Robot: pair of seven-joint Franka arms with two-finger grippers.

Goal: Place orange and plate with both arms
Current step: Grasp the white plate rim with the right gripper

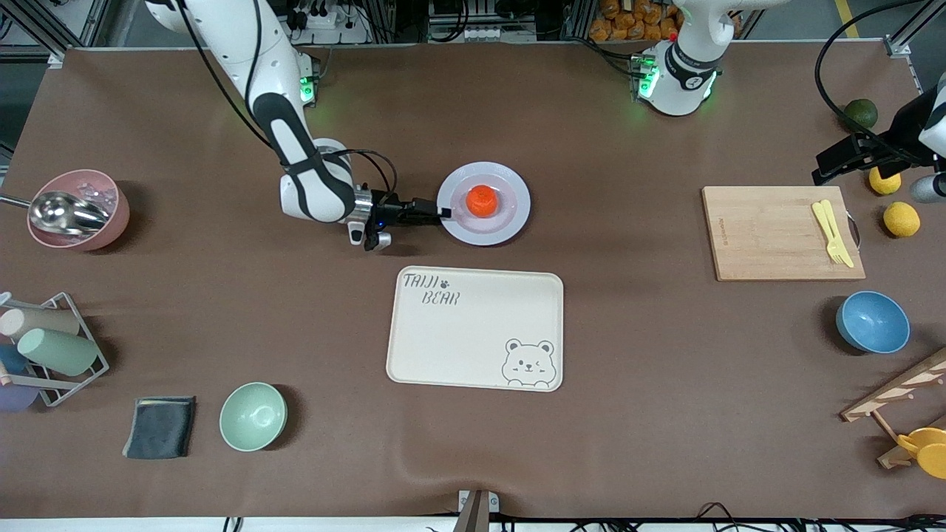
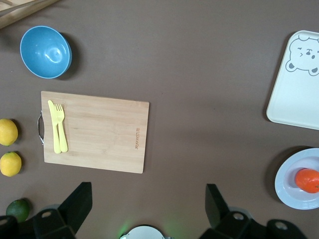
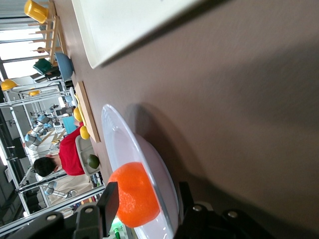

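The orange lies in the sunken centre of the pale plate, which rests on the table farther from the front camera than the cream tray. My right gripper reaches in level at the plate's rim on the right arm's side. In the right wrist view, the right gripper is open, one finger over the plate beside the orange and one under the rim. My left gripper hangs open and empty over the cutting board's corner; its wrist view shows the plate and orange far off.
A cream bear tray lies nearer the front camera than the plate. The cutting board with yellow cutlery, two lemons, a green fruit and a blue bowl are toward the left arm's end. A mint bowl, pink bowl and cup rack are toward the right arm's end.
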